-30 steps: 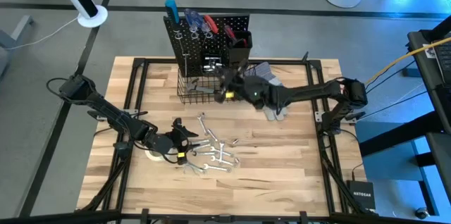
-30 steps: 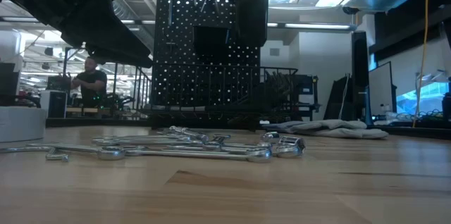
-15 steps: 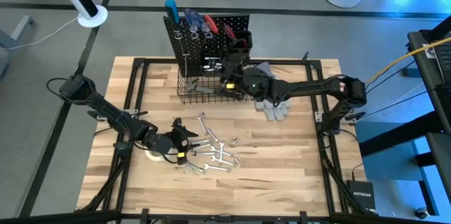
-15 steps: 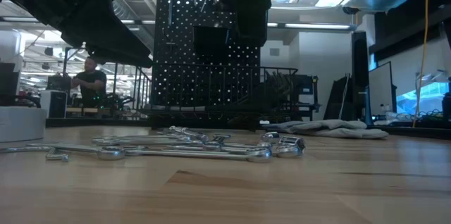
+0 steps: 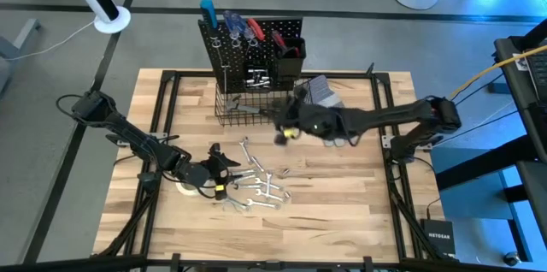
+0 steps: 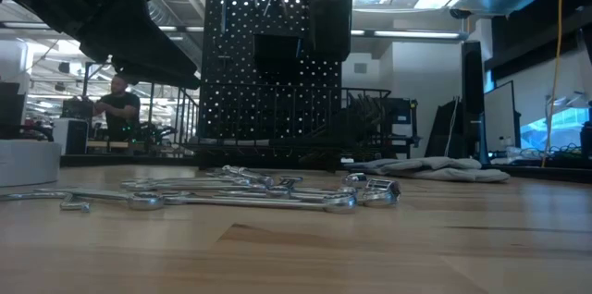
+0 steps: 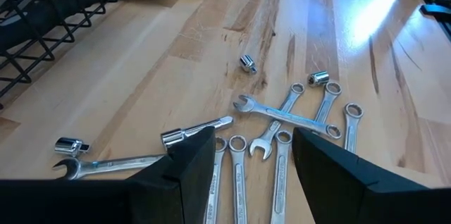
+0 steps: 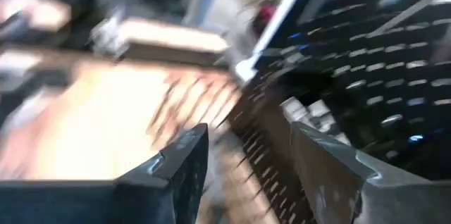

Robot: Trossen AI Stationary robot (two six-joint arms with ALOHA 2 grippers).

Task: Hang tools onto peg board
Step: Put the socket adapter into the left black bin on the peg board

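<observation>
Jaws part open on both grippers (nothing held): right gripper (image 5: 283,135) near peg board (image 5: 253,50), left gripper (image 5: 224,172) over wrenches (image 5: 261,185).

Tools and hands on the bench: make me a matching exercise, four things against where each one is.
Things:
1. wrenches
2. grey gloves
3. left hand
4. right hand

Places:
A. beside the peg board, toward the right arm
B. in front of the wire basket
C. scattered on the table
D. at the wrench pile's edge, open

Pairs: 1-C, 2-A, 3-D, 4-B
</observation>
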